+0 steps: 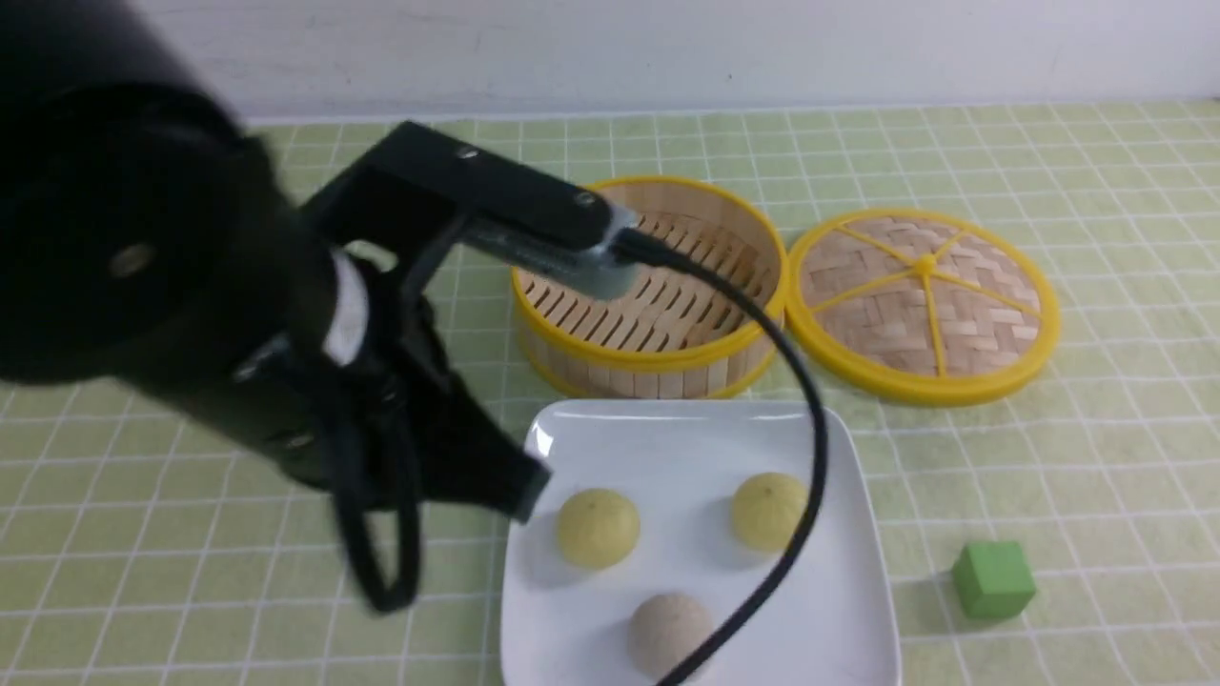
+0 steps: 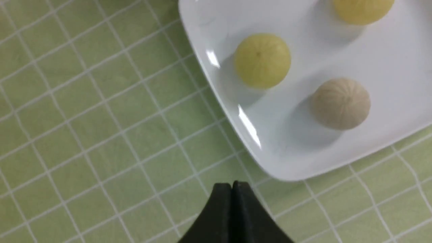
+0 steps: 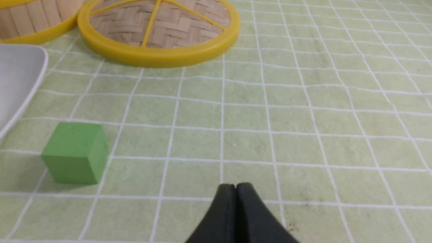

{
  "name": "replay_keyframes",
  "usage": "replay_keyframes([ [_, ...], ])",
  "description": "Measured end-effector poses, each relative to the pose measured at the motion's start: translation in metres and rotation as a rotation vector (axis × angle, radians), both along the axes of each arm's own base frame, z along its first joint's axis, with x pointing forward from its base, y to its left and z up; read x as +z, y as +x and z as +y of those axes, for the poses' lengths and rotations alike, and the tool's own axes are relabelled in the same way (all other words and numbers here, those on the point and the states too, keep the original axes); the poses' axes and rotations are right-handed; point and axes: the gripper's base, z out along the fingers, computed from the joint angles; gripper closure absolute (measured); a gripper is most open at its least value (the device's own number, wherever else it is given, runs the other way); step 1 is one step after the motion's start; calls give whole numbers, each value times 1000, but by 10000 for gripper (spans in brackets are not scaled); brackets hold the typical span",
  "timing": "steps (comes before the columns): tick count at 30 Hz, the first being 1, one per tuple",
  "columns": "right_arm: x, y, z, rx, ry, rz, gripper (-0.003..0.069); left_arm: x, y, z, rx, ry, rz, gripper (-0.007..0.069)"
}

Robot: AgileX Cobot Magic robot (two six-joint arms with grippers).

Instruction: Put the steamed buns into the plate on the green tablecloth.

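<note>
All 3 steamed buns are seen in the plate (image 1: pixel 839 457), which is laid on the green tablecloth (image 1: pixel 1096 457) near the front edge of the view: a yellow bun (image 1: pixel 598 527) at the plate's left, a 2nd yellow bun (image 1: pixel 768 512) to its right, and a beige bun (image 1: pixel 667 631) nearest the robot, partly crossed by a black cable (image 1: pixel 810 448). The buns are kept apart from each other, none touching the rim. The left tool (image 2: pixel 232 185) is seen fully closed w/ nothing gripped, held above the cloth just beside the plate's left side. The right tool (image 3: pixel 235 186) is likewise pressed shut & empty, over bare cloth, well apart from the plate. An empty bamboo steamer basket (image 1: pixel 658 357) is set just behind the plate, w/ its woven lid (image 1: pixel 923 303) laid beside it on the right. A green cube (image 1: pixel 993 578) is placed right of the plate.
</note>
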Motion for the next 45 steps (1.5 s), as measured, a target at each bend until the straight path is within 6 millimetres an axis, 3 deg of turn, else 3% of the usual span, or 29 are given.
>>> replay_keyframes([
  [4, 0, 0, 0, -3, -3, 0, 657, -19, -27, 27, 23, -182, -120, 622],
  [8, 0, 0, 0, -3, -3, 0, 655, -37, -41, 34, -5, -432, -262, 622],
  [11, 0, 0, 0, -3, -3, 0, 654, -56, -49, 38, -29, -492, -300, 622],
  [15, 0, 0, 0, -3, -3, 0, 649, -74, -54, 43, -8, -502, -268, 622],
  [21, 0, 0, 0, 0, -11, 1, 643, -75, -55, 44, -7, -509, -271, 618],
  [26, 0, 0, 0, 1, -13, 2, 637, -77, -58, 69, 88, -528, -339, 612],
  [28, 0, 0, 0, 1, -14, 2, 631, -89, -70, 100, 184, -499, -456, 608],
  [29, 0, 0, 0, 1, -14, 2, 631, -91, -71, 102, 191, -495, -465, 608],
  [31, 0, 0, 0, 1, -14, 2, 628, -114, -86, 127, 308, -429, -568, 606],
  [32, 0, 0, 0, 1, -14, 2, 627, -113, -88, 127, 304, -432, -578, 606],
  [33, 0, 0, 0, 1, -15, 2, 623, -128, -96, 137, 386, -396, -632, 606],
  [41, 0, 0, 0, 1, -15, 2, 619, -170, -111, 152, 555, -288, -723, 606],
  [45, 0, 0, 0, 1, -15, 3, 615, -174, -111, 153, 563, -268, -717, 605],
])
